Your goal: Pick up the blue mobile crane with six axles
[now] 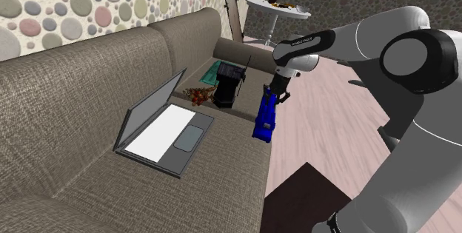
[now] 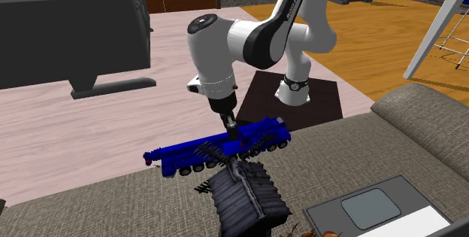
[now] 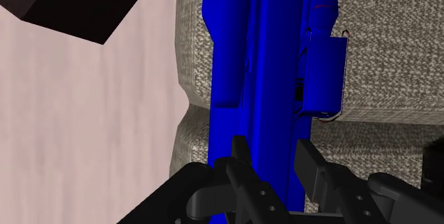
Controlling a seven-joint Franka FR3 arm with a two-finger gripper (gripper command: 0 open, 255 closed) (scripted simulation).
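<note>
The blue mobile crane [image 1: 263,117] is a long toy truck with a row of black wheels, lying along the front edge of the grey-brown sofa seat [image 1: 89,187]. My black gripper [image 1: 275,91] comes down onto its middle. In the second exterior view the gripper [image 2: 231,130] meets the crane [image 2: 180,158] at its boom. In the wrist view the fingers [image 3: 240,151] clasp the crane's blue boom [image 3: 263,66] from both sides, the gripper [image 3: 274,158] shut on it. Whether the wheels still touch the cushion I cannot tell.
An open laptop [image 1: 166,124] lies on the seat. A black ribbed object [image 1: 229,85] stands just behind the crane, close to the gripper [image 2: 244,194]. Brown bits [image 1: 198,95] lie beside it. The dark stand [image 2: 297,100] and pale wooden floor [image 1: 326,120] are in front of the sofa.
</note>
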